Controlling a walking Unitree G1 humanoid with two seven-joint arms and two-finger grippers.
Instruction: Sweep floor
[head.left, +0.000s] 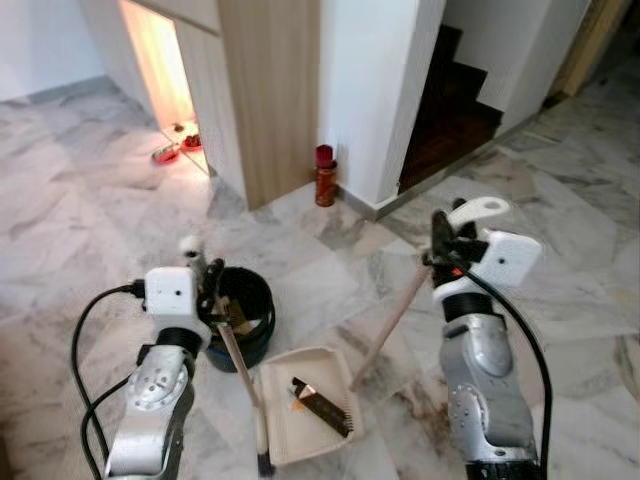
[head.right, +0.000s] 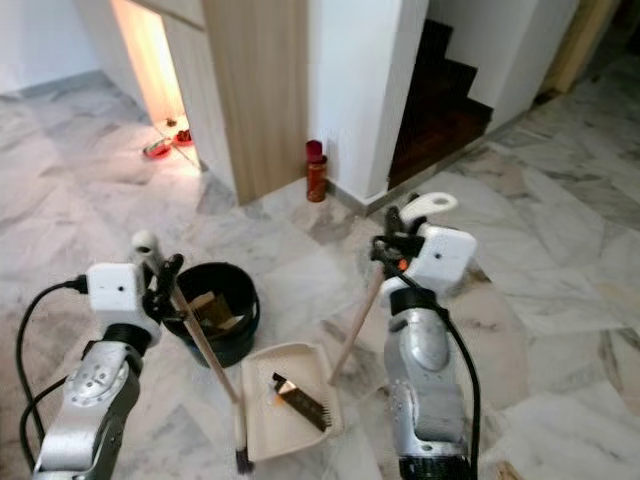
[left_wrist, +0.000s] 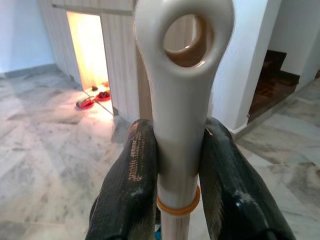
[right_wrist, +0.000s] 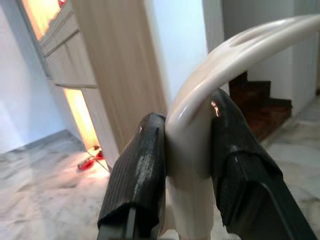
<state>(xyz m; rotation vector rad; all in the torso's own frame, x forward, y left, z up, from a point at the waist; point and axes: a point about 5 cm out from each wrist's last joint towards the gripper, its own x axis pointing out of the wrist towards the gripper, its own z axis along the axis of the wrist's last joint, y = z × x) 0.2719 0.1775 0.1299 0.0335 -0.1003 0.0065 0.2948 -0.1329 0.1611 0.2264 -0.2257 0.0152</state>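
My left gripper (head.left: 207, 285) is shut on the white top of a broom handle (left_wrist: 182, 100). The brown stick (head.left: 236, 360) slants down to the brush end (head.left: 264, 462) on the marble floor. My right gripper (head.left: 440, 245) is shut on the cream looped handle (right_wrist: 200, 100) of a dustpan. Its stick (head.left: 390, 325) runs down to the cream pan (head.left: 283, 432), which lies on the floor between my arms. A dark piece of debris (head.left: 322, 405) lies in the pan. A black bucket (head.left: 262, 292) with scraps inside stands just behind the pan, beside the left gripper.
A red can (head.left: 325, 176) stands at the wall corner ahead. Red bowls (head.left: 178, 148) sit on the floor in a lit niche beside a wooden panel (head.left: 268, 90). Dark stairs (head.left: 450, 110) rise at the back right. Open marble floor lies left and right.
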